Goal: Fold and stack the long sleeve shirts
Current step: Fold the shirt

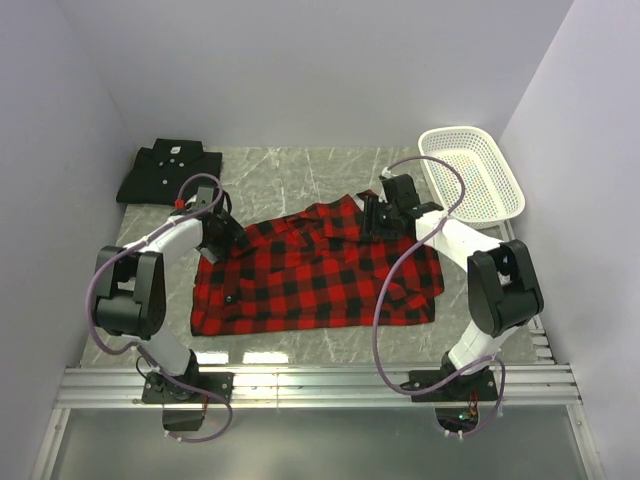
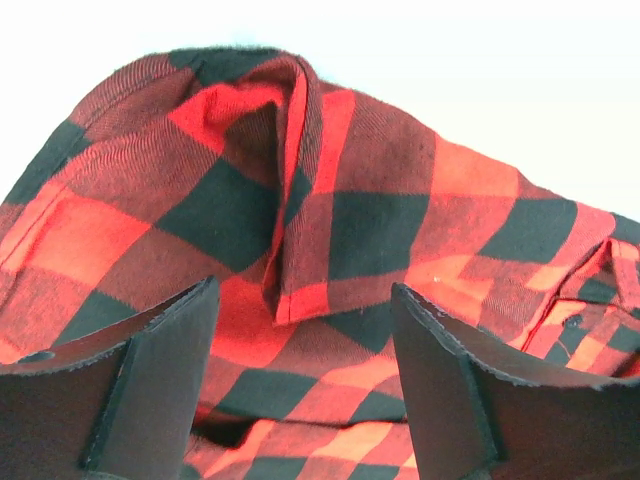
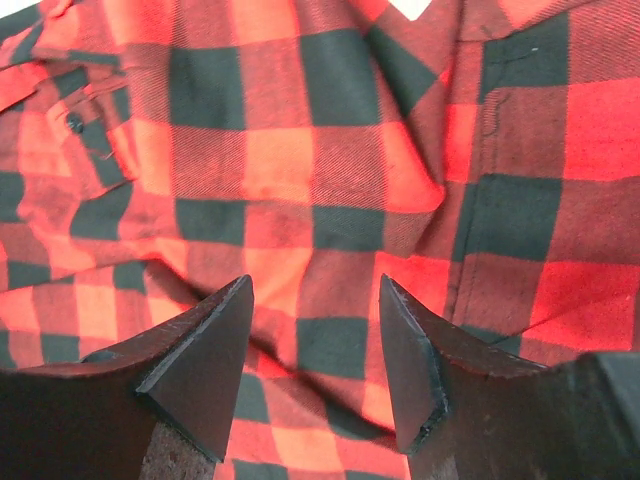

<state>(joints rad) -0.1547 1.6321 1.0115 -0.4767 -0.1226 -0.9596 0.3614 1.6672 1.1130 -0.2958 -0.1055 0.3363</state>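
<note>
I see plaid shirt (image 1: 320, 275) lying rumpled mid-table (image 1: 290, 175), black shirt (image 1: 170, 170) folded at far left. Left tool (image 2: 305, 300) spread, straddling raised fold; right tool (image 3: 315, 290) spread over flat cloth. My read: soft, light, limp. Pinch ridge or hem.

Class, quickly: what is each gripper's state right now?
Left gripper: open, at a fold of the plaid shirt.
Right gripper: open, holding nothing.
</note>
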